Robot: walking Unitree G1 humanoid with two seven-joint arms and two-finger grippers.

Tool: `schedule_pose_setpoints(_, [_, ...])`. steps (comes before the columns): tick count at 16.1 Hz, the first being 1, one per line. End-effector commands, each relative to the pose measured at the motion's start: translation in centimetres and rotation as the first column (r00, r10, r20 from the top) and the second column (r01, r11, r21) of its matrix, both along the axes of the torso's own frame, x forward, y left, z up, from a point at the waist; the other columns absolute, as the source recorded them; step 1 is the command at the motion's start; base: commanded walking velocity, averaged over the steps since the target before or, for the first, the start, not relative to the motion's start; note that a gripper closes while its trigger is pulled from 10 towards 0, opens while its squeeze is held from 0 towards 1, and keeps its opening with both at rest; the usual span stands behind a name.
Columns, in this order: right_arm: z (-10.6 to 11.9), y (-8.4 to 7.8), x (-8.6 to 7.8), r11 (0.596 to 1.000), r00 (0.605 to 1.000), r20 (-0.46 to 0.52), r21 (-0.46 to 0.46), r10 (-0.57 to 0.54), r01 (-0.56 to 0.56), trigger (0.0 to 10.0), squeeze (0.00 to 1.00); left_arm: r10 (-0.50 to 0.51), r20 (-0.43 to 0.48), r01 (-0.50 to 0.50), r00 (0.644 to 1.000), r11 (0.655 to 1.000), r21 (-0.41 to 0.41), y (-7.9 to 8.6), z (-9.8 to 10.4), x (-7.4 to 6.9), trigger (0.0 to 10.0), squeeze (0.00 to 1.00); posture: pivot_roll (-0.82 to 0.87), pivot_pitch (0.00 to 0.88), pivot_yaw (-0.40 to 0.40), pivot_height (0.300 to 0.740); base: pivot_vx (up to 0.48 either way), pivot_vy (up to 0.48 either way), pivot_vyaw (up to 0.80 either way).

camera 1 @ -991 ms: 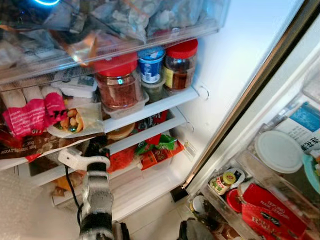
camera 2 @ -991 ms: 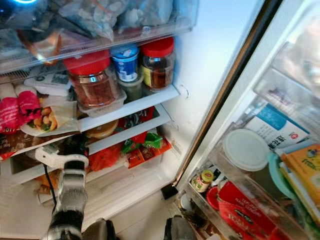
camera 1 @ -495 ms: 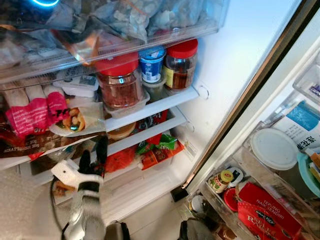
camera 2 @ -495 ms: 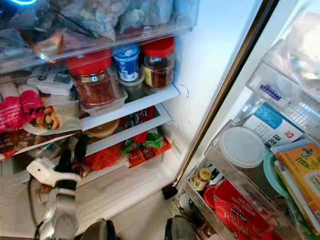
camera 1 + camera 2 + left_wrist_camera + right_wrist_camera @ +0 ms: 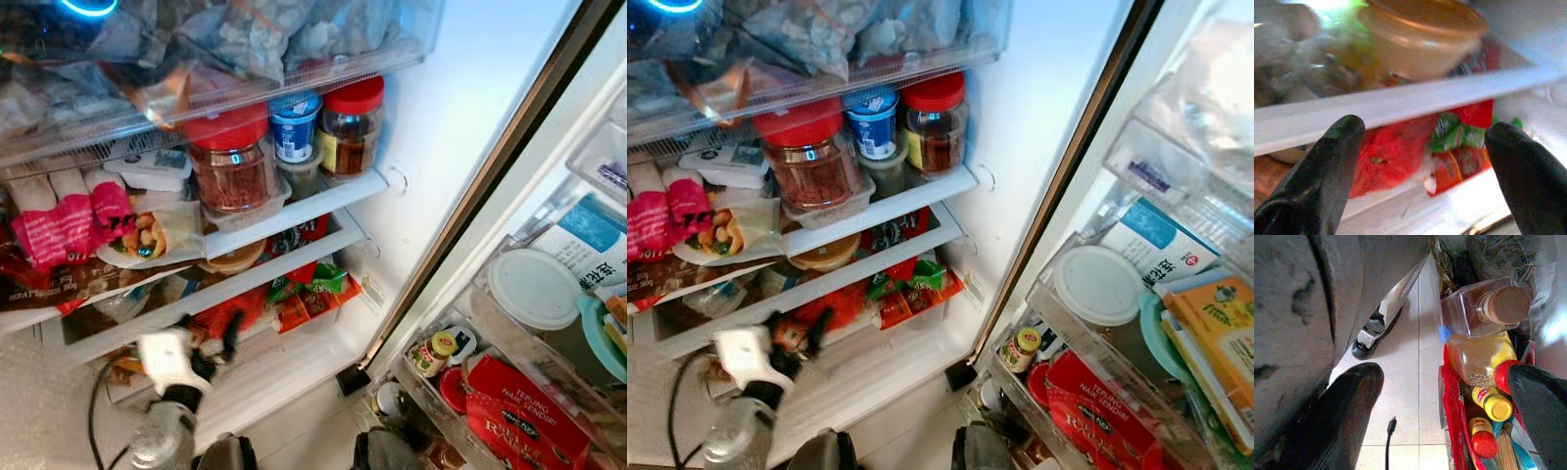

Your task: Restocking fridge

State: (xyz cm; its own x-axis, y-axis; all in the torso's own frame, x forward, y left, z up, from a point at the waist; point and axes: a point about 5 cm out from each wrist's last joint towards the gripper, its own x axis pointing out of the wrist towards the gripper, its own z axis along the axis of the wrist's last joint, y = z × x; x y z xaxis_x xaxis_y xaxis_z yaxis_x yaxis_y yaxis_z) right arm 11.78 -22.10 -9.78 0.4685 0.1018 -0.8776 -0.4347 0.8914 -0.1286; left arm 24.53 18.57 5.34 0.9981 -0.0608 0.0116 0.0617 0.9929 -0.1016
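The open white fridge (image 5: 460, 108) is standing crammed, its door bins (image 5: 549, 392) packed with cartons and jars. On the white middle shelf (image 5: 294, 211) a large red-lidded clear plastic jar of reddish flakes (image 5: 230, 162) is sitting beside a smaller red-lidded jar (image 5: 351, 125). Below, red and green snack packets (image 5: 1449, 147) are lying in the low white drawer (image 5: 284, 367). The left end effector (image 5: 217, 343) is hovering before that drawer, fingers spread, gripping nothing (somewhat blurred). The right end effector (image 5: 1442, 416) is hanging spread above a red bag of bottles (image 5: 1484, 396), probably the restock supply. Best to check for a free gap before bringing anything up.
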Motion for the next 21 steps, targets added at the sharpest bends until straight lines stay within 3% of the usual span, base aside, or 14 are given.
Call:
schedule_pose_setpoints(1, [-0.6,0.6,-1.7,1.000,0.998,-0.059,0.011,0.006,-0.006,10.0,0.00,-0.010,-0.036,0.013,0.999,0.997,0.077,0.0,-0.9,-0.5,10.0,0.00,-0.18,0.158,-0.031,0.655,0.000,0.000,0.00])
schedule_pose_setpoints(8, [-0.9,1.1,-2.1,0.999,0.998,-0.056,0.023,-0.040,0.042,10.0,0.00,0.062,-0.014,-0.060,0.998,0.990,0.125,0.9,-0.5,-0.3,10.0,0.00,-0.17,0.118,0.006,0.655,0.000,0.000,0.00])
schedule_pose_setpoints(10, [-1.1,1.0,-2.8,0.964,0.966,-0.069,0.071,-0.250,0.255,10.0,0.00,0.051,-0.011,-0.049,0.999,0.988,0.145,0.7,-0.5,-0.1,10.0,0.00,-0.16,0.112,0.014,0.655,0.000,0.000,0.00])
schedule_pose_setpoints(11, [-1.2,0.9,-3.2,0.912,0.917,-0.071,0.097,-0.392,0.398,10.0,0.00,0.054,-0.014,-0.051,0.998,0.988,0.144,0.7,-0.6,-0.1,10.0,0.00,-0.16,0.103,0.018,0.655,0.000,0.000,0.00])
schedule_pose_setpoints(13, [-1.2,0.9,-3.4,0.880,0.888,-0.066,0.112,-0.456,0.461,10.0,0.00,0.054,-0.023,-0.050,0.998,0.988,0.146,0.9,-0.8,-0.1,10.0,0.00,-0.15,0.095,0.025,0.655,0.000,0.000,0.00])
schedule_pose_setpoints(21, [-1.1,1.2,-2.9,0.880,0.888,-0.046,0.125,-0.457,0.459,10.0,0.00,0.076,-0.039,-0.070,0.996,0.989,0.132,1.3,-1.1,0.2,10.0,0.00,-0.15,0.119,0.037,0.655,0.000,0.000,0.00])
